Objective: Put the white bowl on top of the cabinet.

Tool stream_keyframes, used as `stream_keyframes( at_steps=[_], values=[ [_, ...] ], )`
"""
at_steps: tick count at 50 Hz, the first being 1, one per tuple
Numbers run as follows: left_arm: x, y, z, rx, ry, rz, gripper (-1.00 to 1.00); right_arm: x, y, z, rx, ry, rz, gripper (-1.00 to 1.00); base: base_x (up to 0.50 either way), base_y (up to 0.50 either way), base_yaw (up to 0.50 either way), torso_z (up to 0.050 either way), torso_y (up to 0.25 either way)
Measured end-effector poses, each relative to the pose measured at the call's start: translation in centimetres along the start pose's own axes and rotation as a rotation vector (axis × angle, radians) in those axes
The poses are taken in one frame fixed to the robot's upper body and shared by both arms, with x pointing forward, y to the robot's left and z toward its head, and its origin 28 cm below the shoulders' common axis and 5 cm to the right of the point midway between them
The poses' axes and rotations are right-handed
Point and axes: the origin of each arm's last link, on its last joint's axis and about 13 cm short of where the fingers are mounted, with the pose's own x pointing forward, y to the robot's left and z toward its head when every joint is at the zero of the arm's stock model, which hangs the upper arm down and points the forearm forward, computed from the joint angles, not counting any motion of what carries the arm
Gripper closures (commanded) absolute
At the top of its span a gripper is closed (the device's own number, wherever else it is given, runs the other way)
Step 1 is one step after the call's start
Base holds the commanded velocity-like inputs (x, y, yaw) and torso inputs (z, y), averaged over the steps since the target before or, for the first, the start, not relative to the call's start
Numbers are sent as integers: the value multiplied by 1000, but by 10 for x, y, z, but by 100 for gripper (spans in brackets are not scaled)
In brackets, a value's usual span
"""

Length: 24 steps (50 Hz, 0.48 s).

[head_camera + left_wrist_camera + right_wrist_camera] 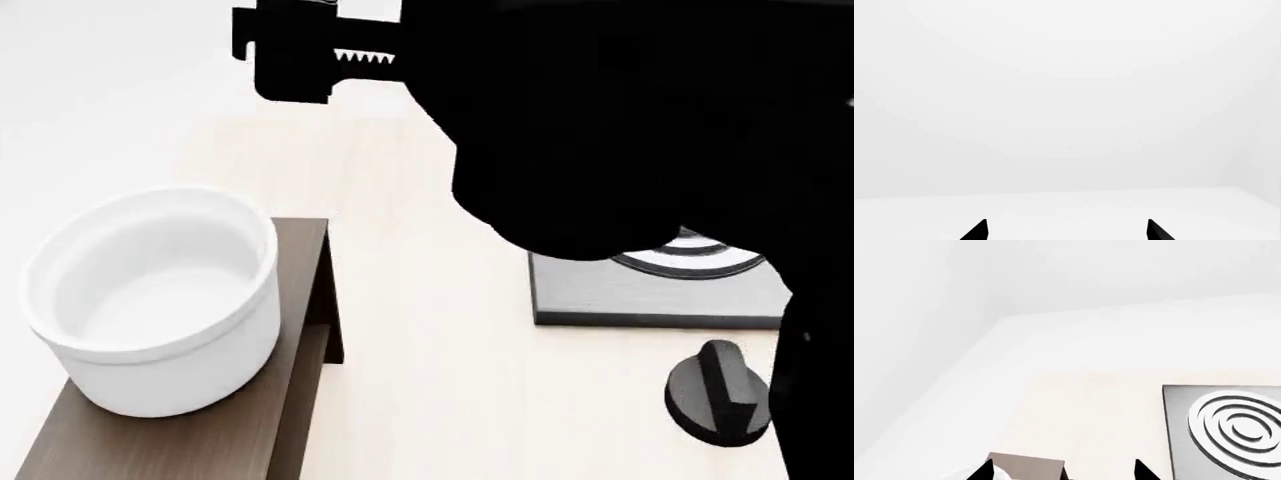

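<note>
white bowl atop brown cabinet

The pale tabletop carries the cabinet at lower left, a grey stove plate at right, and, apparently, a dark knobbed lid at lower right.

My head camera looks steeply down, close over the cabinet and stove plate, my own arm blocking its upper right. My right wrist camera faces forward and down from higher, sharing that cabinet's end and the plate. My left wrist camera faces only blank white surroundings.
</note>
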Motion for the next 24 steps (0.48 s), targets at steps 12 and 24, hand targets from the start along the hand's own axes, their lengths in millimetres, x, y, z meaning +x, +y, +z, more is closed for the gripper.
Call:
stream_keyframes(
  at_steps=[12, 24],
  values=[
    [0, 0, 0, -1, 1, 0, -100, -16, -2, 8, 7, -155, -86, -100, 0, 0, 0, 0, 0],
    [0, -1, -1, 1, 1, -2, -100, -29, -2, 14, 19, -259, -141, -100, 0, 0, 0, 0, 0]
  ],
)
